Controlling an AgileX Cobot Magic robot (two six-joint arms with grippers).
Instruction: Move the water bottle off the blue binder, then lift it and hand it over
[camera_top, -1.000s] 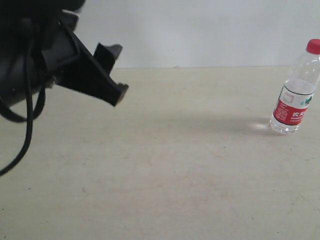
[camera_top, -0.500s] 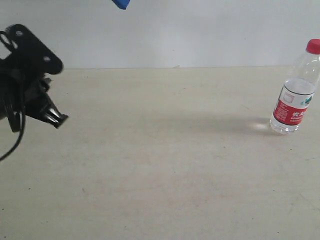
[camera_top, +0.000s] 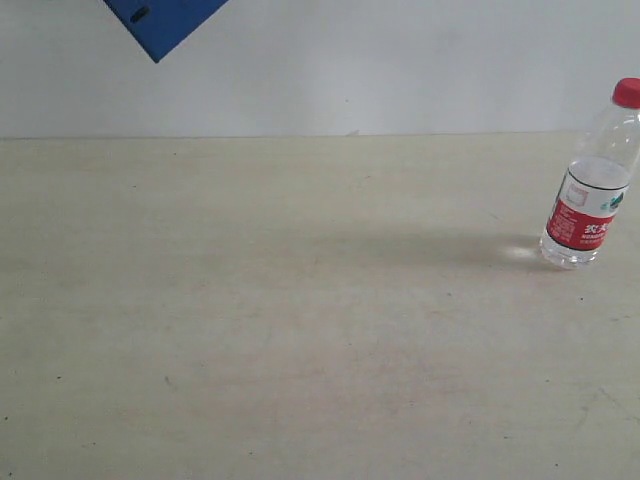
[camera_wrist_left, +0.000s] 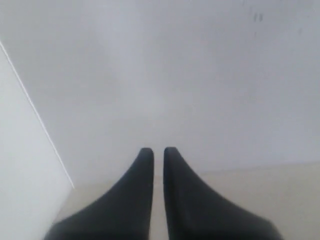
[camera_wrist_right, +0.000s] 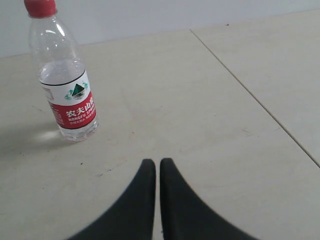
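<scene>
The water bottle (camera_top: 590, 185), clear with a red cap and a red-and-white label, stands upright on the table at the far right of the exterior view. In the right wrist view the bottle (camera_wrist_right: 67, 85) stands well off to one side of my right gripper (camera_wrist_right: 157, 161), which is shut on nothing above bare tabletop. A corner of the blue binder (camera_top: 165, 22) hangs in the air at the top left of the exterior view; what holds it is out of frame. My left gripper (camera_wrist_left: 158, 150) is shut and empty, facing a white wall.
The beige table (camera_top: 300, 300) runs back to a white wall (camera_top: 400, 60). A thin seam (camera_wrist_right: 250, 95) crosses the tabletop in the right wrist view. Neither arm shows in the exterior view.
The left arm has drawn back to the left and out of the exterior view. More of the blue binder's corner now shows at the top left. The bottle has stayed put.
</scene>
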